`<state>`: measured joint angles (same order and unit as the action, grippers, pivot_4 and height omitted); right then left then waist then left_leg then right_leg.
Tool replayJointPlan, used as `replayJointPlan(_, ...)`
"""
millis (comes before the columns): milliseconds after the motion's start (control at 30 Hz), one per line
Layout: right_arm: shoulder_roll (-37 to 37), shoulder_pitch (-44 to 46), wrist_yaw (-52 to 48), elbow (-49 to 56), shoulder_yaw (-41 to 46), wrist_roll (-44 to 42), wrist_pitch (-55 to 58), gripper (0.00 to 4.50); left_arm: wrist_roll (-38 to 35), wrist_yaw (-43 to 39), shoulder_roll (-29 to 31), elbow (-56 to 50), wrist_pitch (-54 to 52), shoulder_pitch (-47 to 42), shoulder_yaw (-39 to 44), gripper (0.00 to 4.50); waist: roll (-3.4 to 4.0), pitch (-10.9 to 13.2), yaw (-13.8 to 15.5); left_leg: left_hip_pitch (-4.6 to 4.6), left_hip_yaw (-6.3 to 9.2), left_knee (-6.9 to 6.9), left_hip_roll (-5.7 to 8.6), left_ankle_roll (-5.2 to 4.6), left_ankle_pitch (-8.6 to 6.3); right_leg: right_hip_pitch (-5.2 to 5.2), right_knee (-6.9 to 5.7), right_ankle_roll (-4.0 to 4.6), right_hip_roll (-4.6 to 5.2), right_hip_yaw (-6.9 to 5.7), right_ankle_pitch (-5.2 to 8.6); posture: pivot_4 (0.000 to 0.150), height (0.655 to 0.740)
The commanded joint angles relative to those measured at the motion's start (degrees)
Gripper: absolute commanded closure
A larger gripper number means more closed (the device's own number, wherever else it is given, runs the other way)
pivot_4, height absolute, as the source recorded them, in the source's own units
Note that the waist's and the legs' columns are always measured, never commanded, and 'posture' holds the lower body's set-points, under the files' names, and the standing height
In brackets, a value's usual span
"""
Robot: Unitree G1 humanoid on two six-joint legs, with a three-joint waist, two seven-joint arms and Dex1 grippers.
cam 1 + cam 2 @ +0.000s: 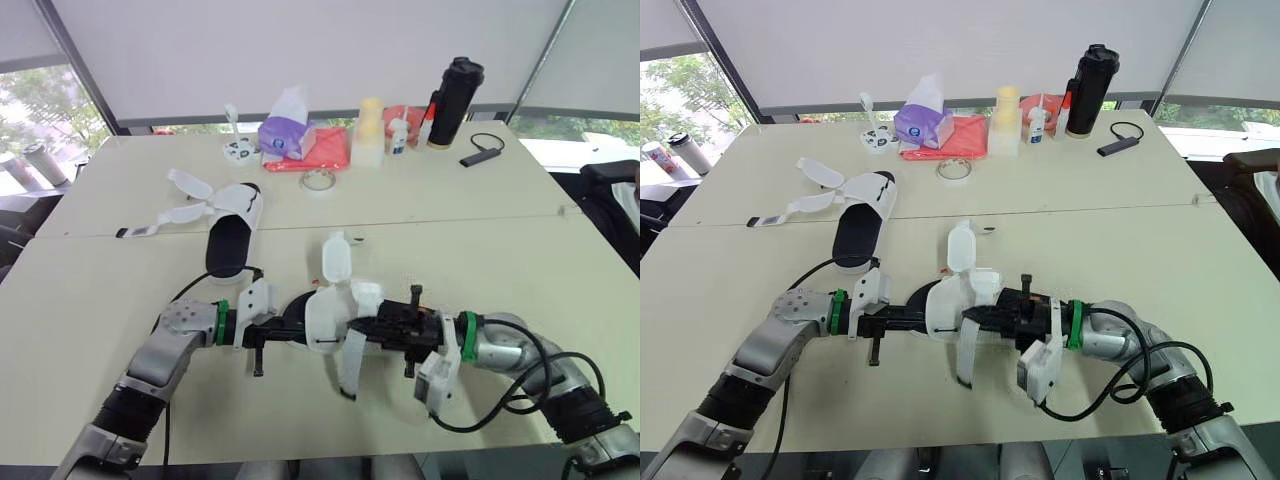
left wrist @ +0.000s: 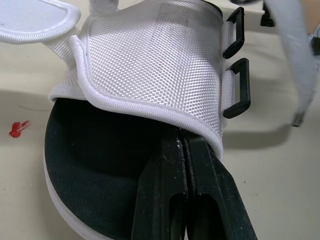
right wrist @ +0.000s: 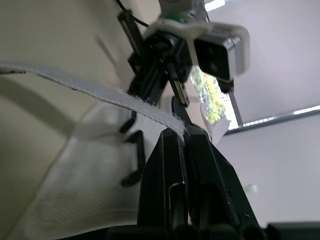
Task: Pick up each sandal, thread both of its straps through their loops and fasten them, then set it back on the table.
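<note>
The sandal (image 1: 322, 318) is held just above the near middle of the desk (image 1: 480, 250), between the two grippers. The left gripper (image 2: 184, 144) has its fingers pressed together on the rim of the white woven upper, over the black footbed. In the head views its tips are hidden behind the sandal. The right gripper (image 3: 180, 134) reaches in from the right and is pinched tight on a strap (image 3: 75, 82), whose fuzzy edge runs in between the fingertips. A second strap (image 1: 335, 260) stands up on the sandal's far side. Two black loops (image 2: 235, 90) sit on the side of the upper, not yet threaded. The sole is cut off at the edge of the left wrist view. The other sandal (image 1: 232, 235) lies flat, farther away and to the left, its open straps (image 1: 190, 200) spread out to the left.
</note>
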<state>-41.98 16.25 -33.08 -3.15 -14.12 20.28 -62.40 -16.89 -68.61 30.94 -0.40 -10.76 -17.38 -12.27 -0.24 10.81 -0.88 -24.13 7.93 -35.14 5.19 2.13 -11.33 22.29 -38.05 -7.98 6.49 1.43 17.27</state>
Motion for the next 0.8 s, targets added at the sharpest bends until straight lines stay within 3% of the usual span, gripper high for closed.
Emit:
replayJointPlan(33, -1.39, 1.47, 0.35, -0.03, -0.18, -1.65, -1.10, 3.26, -0.52, -0.21, 0.36, -0.95, 0.71, -0.18, 0.74, 4.50, 0.00, 0.00, -0.07, 0.01, 0.00, 0.00, 0.00, 0.00, 0.00, -0.01, 0.00, 0.00, 0.00, 0.00, 0.00, 0.150, 0.7400)
replayJointPlan(200, -6.18, 2.78, -3.11, 1.61, -1.30, -2.61, 0.61, 0.74, -0.45, 0.01, -0.11, -0.62, 0.65, -0.58, 0.51, 4.50, -0.01, -0.01, 0.10, 0.16, 0.00, 0.00, -0.01, 0.00, 0.00, -0.16, 0.00, 0.03, 0.00, 0.01, 0.01, 0.150, 0.7400)
replayJointPlan(333, -14.18, 1.53, -8.92, 4.17, -1.68, -6.43, 5.32, 0.74, -0.38, 0.08, -0.50, -0.33, 0.70, -0.83, 0.31, 4.50, -0.05, -0.02, 0.55, 0.21, 0.05, -0.02, 0.04, 0.00, 0.00, -0.31, 0.06, 0.05, 0.02, 0.00, 0.02, 0.150, 0.7400)
replayJointPlan(467, -25.26, -3.17, -17.81, 9.51, 2.22, -22.74, 20.78, 0.74, -0.07, -0.07, -0.96, 0.63, 1.31, -1.07, 0.10, 4.50, 0.02, 0.02, 0.12, 0.20, -0.01, 0.05, 0.01, -0.03, 0.01, -0.22, 0.05, 0.05, 0.04, 0.02, 0.02, 0.150, 0.7400)
replayJointPlan(567, -31.21, -8.80, -21.11, 20.24, 6.20, -47.33, 46.52, 0.74, 0.21, -0.28, -1.27, 1.45, 1.99, -1.30, -0.20, 4.50, -0.01, 0.01, 0.07, 0.15, 0.00, 0.01, -0.02, -0.04, 0.01, -0.20, 0.07, 0.11, 0.08, 0.03, 0.05, 0.150, 0.7400)
replayJointPlan(700, -36.38, -10.18, -17.96, 28.77, 11.07, -81.93, 79.63, 0.74, 0.36, -0.74, -1.70, 2.40, 2.61, -1.83, -0.59, 4.50, -0.02, 0.01, 0.07, 0.00, 0.00, 0.02, -0.08, -0.06, 0.00, -0.05, 0.07, 0.26, 0.25, 0.04, 0.10, 0.150, 0.7400)
replayJointPlan(800, -35.82, -8.56, -14.36, 29.30, 12.45, -93.47, 93.33, 0.74, 0.44, -1.03, -1.87, 2.84, 2.81, -2.22, -0.67, 4.50, -0.06, 0.00, 0.29, -0.12, 0.01, -0.03, -0.10, -0.06, 0.00, -0.03, 0.17, 0.35, 0.26, 0.01, 0.10, 0.150, 0.7400)
